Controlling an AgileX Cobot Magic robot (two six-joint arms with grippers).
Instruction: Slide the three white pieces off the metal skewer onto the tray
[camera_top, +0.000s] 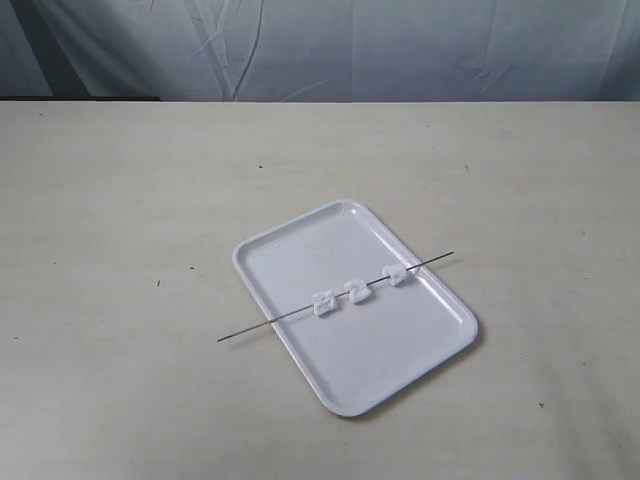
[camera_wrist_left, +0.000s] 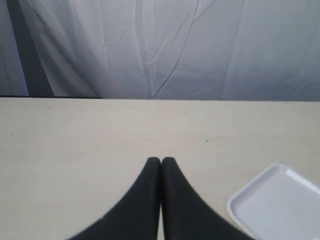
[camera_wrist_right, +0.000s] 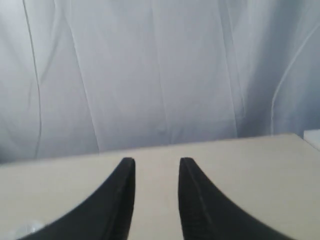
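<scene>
Exterior view: the tray (camera_top: 300, 255) sits just right of centre, glossy white with rounded corners and a low rim, turned at an angle on the pale table (camera_top: 120, 200). The skewer (camera_top: 270, 322) lies across it, a thin grey rod running from lower left to upper right. Both ends stick out past the rim, and the lower-left end reaches further out over the table.

All three pieces are threaded on it, small, lumpy and white, each far smaller than the tray. The lower-left piece (camera_top: 325, 303) and the middle piece (camera_top: 357, 290) are close together. The upper-right piece (camera_top: 397, 275) is a little apart from them, near the tray's right rim. All three are over the tray floor. They are hard to pick out, white on white.

The table around the tray is bare, with a few dark specks. A creased pale curtain (camera_top: 400, 40) hangs behind the table's far edge.

Left wrist view: the left gripper (camera_wrist_left: 161, 162) has its black fingers pressed together, tips touching, with nothing between them. It is above the table, and a tray corner (camera_wrist_left: 270, 205) shows at the lower right of the frame.

Right wrist view: the right gripper (camera_wrist_right: 156, 165) is spread, with a clear gap between the fingers and nothing held, and it faces the curtain.
</scene>
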